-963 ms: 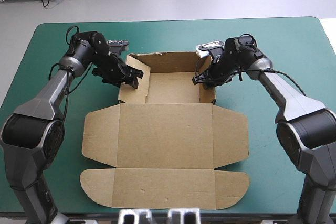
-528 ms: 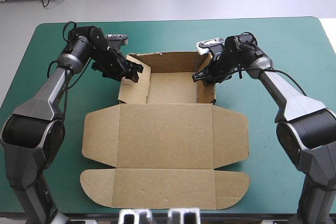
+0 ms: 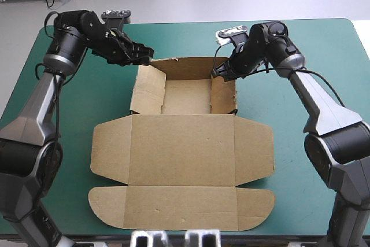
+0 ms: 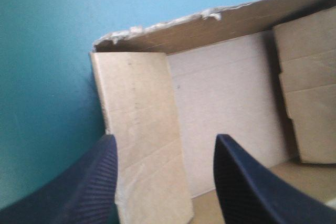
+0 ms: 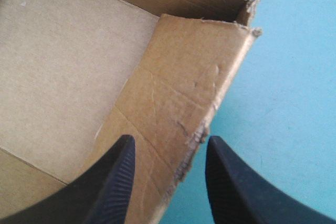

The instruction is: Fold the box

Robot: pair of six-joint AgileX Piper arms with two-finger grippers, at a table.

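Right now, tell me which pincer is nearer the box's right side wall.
Right. The right pincer straddles the far end of the right side wall; the left pincer hovers at the far left corner of the box.

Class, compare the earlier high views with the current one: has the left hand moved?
Yes. The left hand has come off the box's left wall and lifted up, now by the box's far left corner.

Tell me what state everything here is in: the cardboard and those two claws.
box: open tray, walls raised, lid lying flat.
left gripper: open, at the tray's far left corner, holding nothing.
right gripper: open, straddling the right wall's edge.
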